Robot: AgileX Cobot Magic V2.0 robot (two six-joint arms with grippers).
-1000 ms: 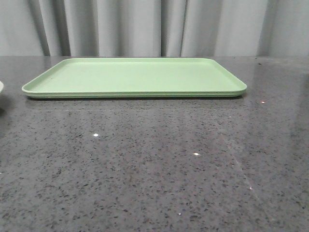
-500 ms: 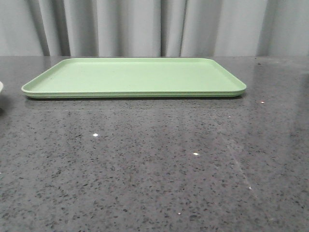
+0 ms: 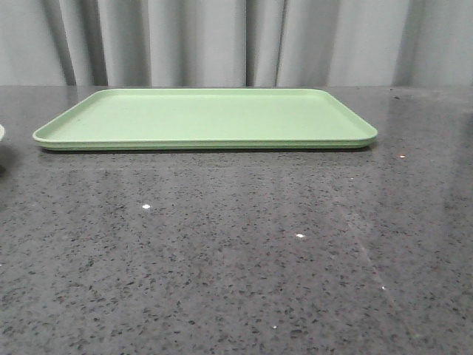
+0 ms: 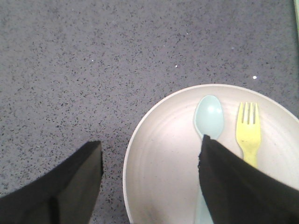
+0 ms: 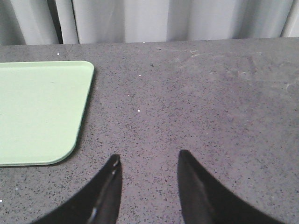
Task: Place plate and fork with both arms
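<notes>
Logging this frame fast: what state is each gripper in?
Left gripper: open, one finger over the plate, gripping nothing.
Right gripper: open, empty, above the bare table.

Even, diffuse light from above fills all three views; nothing is dim. In my front view the dark speckled table (image 3: 236,251) carries a pale sheen and a few pinpoint glints, and the green tray (image 3: 207,118) casts only a thin shadow along its near edge. My left wrist view is sharp on the plate (image 4: 163,154), though my black fingers (image 4: 238,186) are soft and featureless. My right wrist view is slightly soft, with a faint highlight on one finger (image 5: 105,191).
</notes>
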